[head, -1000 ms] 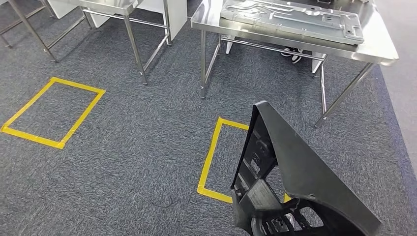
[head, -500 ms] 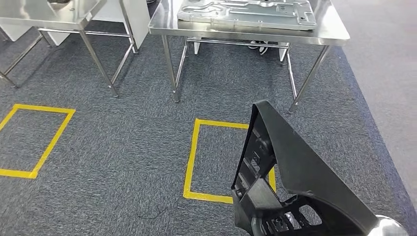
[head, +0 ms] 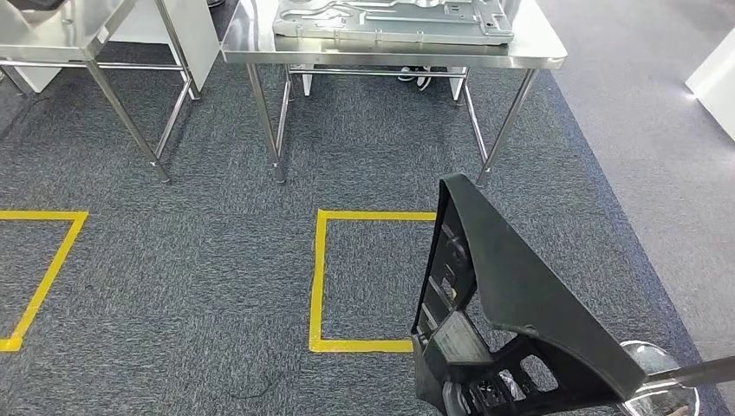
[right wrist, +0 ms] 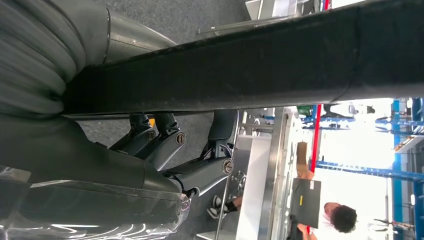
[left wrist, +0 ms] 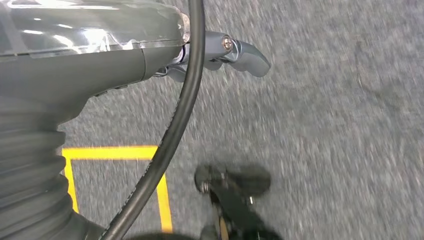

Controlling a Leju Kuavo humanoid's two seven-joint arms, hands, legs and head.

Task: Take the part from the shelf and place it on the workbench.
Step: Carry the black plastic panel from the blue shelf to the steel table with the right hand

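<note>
Low on the robot's right, above grey carpet (head: 217, 251) — black part (head: 511, 295) carried upright, gripped by right hand (right wrist: 165, 150) with fingers (right wrist: 200, 172) curled under its edge. Ahead: steel workbench (head: 546, 54) bearing a metal panel (head: 390, 22), yellow tape square (head: 319, 277) before it. Left hand (left wrist: 150, 55) hanging over carpet — holding nothing.

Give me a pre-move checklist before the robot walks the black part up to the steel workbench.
1. Right hand holds the black part: ok, fingers wrap its edge.
2. Left hand free: ok, it holds nothing.
3. Carpet path across the yellow floor marking to the workbench: ok.
4. Free space on the workbench: cannot tell, a grey metal panel covers most of the visible top.
5. Person near the bench: cannot tell how close.
</note>
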